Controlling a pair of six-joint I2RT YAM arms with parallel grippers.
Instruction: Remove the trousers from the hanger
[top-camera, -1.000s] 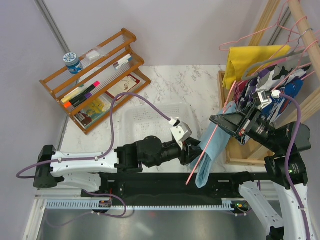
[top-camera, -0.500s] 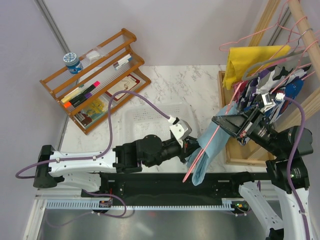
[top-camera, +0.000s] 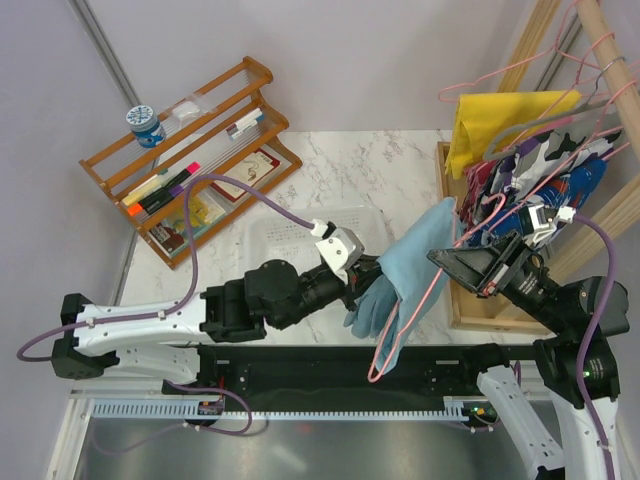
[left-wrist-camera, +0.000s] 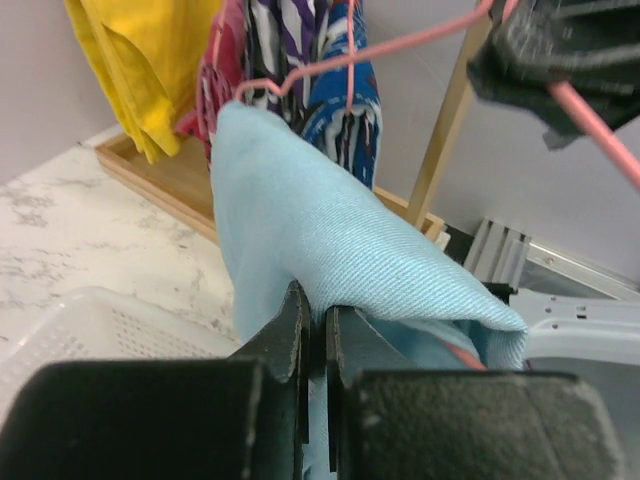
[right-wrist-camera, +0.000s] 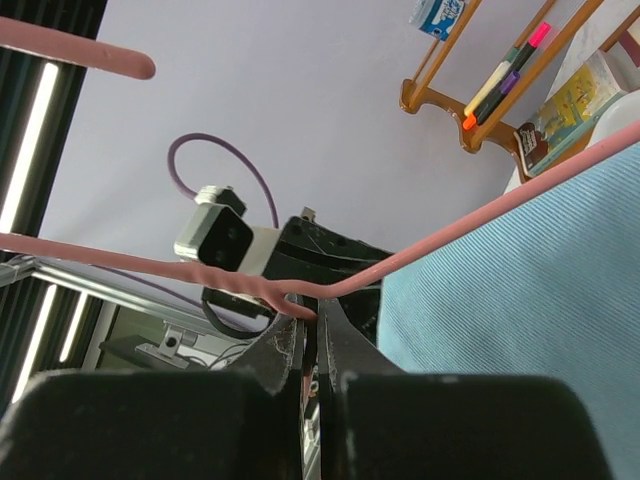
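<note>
The light blue trousers (top-camera: 412, 262) hang folded over the pink hanger (top-camera: 430, 295) above the table's front right, and part of them is drawn out to the left. My left gripper (top-camera: 370, 283) is shut on a fold of the trousers (left-wrist-camera: 330, 225), with cloth pinched between its fingers (left-wrist-camera: 290, 330). My right gripper (top-camera: 443, 258) is shut on the hanger (right-wrist-camera: 480, 215) at the twisted neck, and the trousers (right-wrist-camera: 530, 320) fill the lower right of that view. The hanger's wire (left-wrist-camera: 330, 70) shows above the cloth.
A clear plastic tray (top-camera: 285, 240) lies under my left arm. A wooden rack (top-camera: 190, 150) with pens and books stands at the back left. At the right, a wooden clothes stand (top-camera: 452, 300) carries a yellow cloth (top-camera: 500, 120), patterned clothes (top-camera: 545, 175) and more pink hangers (top-camera: 560, 60).
My left gripper closed on the trousers and pulled back to the left, dragging the cloth along the hanger. The hanger tilted with my right gripper still on it.
</note>
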